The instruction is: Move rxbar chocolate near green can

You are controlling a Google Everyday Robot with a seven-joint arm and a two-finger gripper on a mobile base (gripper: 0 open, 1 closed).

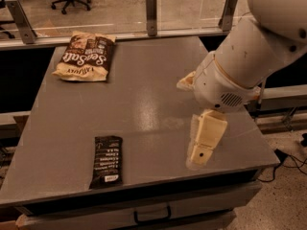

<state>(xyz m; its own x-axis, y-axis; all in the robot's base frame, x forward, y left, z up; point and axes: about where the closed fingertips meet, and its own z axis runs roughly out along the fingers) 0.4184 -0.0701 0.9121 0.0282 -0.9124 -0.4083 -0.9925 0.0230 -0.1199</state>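
The rxbar chocolate point(106, 161) is a small flat dark wrapper with white text. It lies near the front left edge of the grey table point(144, 95). My gripper point(197, 158) hangs down from the large white arm point(240, 66) over the front right part of the table. It is well to the right of the bar and holds nothing that I can see. The green can is hidden behind the arm.
A brown-and-cream "Sea Salt" chip bag point(85, 56) lies at the back left of the table. A low glass barrier with metal posts point(151, 13) runs along the back edge. A drawer handle point(152, 215) shows below the front edge.
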